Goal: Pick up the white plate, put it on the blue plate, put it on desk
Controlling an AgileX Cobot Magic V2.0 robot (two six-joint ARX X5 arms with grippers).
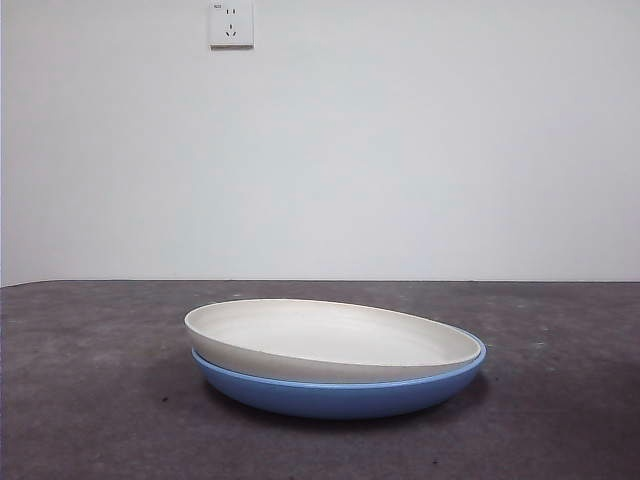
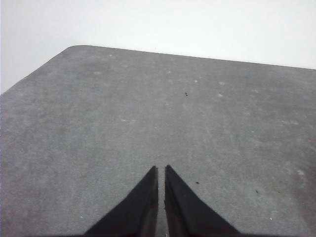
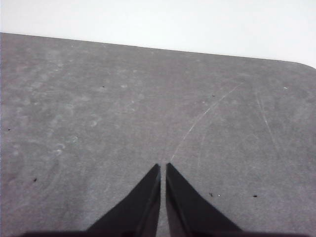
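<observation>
The cream-white plate rests inside the blue plate, slightly tilted, with its left rim higher. Both stand on the dark grey desk in the middle of the front view. No arm shows in that view. My left gripper is shut and empty above bare desk; neither plate shows in the left wrist view. In the right wrist view, my right gripper is likewise shut and empty over bare desk.
A white wall with a power socket stands behind the desk. The desk's far edge and a rounded corner show in the left wrist view, another corner in the right wrist view.
</observation>
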